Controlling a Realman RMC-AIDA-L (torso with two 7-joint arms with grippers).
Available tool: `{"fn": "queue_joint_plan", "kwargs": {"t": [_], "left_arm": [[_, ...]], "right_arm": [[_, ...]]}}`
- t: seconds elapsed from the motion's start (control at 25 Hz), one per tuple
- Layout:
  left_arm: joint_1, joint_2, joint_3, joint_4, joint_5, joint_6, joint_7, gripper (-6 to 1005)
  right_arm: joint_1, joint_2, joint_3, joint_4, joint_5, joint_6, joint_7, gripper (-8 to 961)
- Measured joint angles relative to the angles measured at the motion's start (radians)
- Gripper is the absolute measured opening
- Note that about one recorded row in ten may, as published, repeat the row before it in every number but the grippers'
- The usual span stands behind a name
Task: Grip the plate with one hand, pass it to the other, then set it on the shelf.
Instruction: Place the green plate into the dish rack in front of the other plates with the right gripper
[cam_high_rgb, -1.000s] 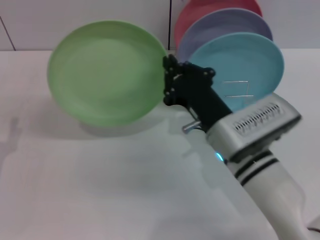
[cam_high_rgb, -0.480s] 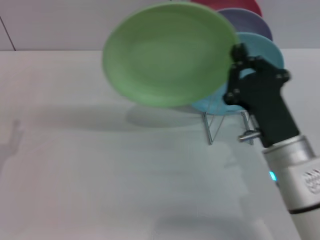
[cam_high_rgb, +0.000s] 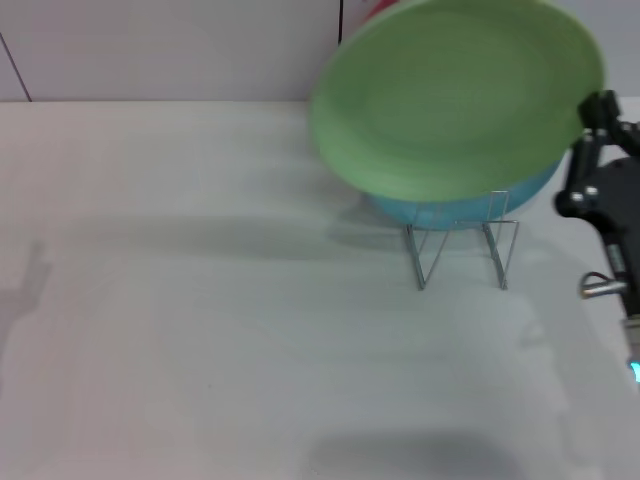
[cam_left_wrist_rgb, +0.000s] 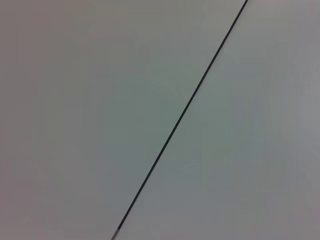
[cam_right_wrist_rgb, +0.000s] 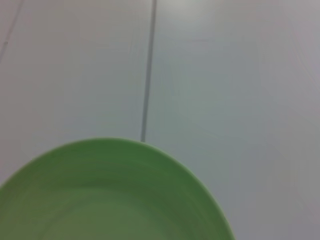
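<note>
Surface (cam_high_rgb: 200, 330) bare in front. Green plate (cam_high_rgb: 455, 95) has swung rightward, now raised over the wire shelf (cam_high_rgb: 460, 245), hiding the blue plate (cam_high_rgb: 450, 210). Right gripper (cam_high_rgb: 590, 150) clamped on plate's rim. Lifting done; lowering remains. Left gripper unseen.

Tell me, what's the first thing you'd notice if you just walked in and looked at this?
The big green plate, held up in the air at the far right of the table by the right gripper, which pinches its right edge. Right under and behind it sits a light-blue plate standing in the little silver wire shelf. The left gripper is nowhere in sight.
</note>
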Motion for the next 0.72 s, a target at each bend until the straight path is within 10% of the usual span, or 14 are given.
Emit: {"fn": "queue_joint_plan", "kwargs": {"t": [0.72], "left_arm": [[-0.016,-0.008,0.004,-0.025,0.050,-0.006,0.010,834]], "right_arm": [[0.040,-0.002,0.043,-0.323,0.000,0.012,0.375,36]]}}
